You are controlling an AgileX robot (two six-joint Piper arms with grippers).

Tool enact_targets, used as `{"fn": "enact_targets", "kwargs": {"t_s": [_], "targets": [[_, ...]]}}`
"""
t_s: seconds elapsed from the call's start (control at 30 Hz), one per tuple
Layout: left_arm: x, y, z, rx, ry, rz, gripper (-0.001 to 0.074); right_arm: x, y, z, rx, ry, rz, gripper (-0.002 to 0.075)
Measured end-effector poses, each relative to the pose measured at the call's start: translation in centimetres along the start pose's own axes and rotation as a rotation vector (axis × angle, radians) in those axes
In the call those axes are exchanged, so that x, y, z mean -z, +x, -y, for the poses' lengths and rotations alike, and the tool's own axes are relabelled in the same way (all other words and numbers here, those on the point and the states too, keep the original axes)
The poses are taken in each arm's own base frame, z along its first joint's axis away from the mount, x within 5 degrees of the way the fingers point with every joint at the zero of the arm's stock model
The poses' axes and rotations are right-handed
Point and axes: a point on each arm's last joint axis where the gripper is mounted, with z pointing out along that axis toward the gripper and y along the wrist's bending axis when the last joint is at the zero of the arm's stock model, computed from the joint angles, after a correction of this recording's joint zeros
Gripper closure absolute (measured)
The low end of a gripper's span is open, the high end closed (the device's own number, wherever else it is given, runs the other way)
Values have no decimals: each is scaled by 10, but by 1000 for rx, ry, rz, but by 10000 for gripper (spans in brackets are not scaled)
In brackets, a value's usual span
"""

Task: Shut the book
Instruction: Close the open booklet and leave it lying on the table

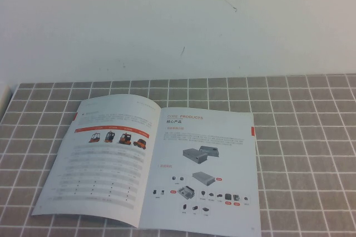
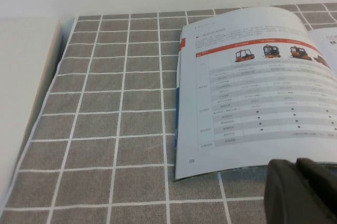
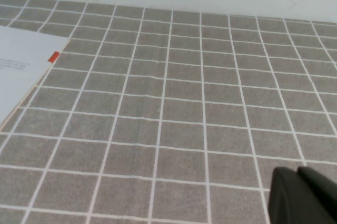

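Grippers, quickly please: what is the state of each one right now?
Left gripper: closed, holding nothing, at a corner of the open book.
Right gripper: closed, holding nothing, over the checked cloth.

You're looking at a table (image 1: 311, 137) under a grey cloth (image 2: 105, 124) gridded with thin white lines, with a pale surface (image 2: 23, 119) bordering its left side. Behind it stands a plain white wall (image 1: 111, 20) with faint dark scuffs (image 1: 225, 0), all softly lit.

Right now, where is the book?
The book lies open, left of centre on the checked cloth; left gripper at its left page's near edge, right gripper over bare cloth right of it.
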Motion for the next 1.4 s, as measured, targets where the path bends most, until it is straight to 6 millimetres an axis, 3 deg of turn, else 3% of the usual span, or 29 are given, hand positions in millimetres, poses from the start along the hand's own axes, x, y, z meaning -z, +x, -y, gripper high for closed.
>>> {"fn": "enact_targets", "kwargs": {"t_s": [0.27,0.5,0.83,1.03,1.27,1.4], "targets": [[0,-2,0,0,0,29,737,0,0,0,2,1,0,728],[1,-14,0,0,2,164,737,0,-3,0,2,3,40,728],[22,-59,1,0,12,724,737,11,-43,2,4,27,517,728],[35,-71,1,-2,14,922,737,23,-59,3,3,38,738,728],[39,-74,1,49,42,975,737,28,-65,4,-9,52,824,728],[37,-74,7,-55,58,907,737,30,-68,5,-10,53,816,728]]}}
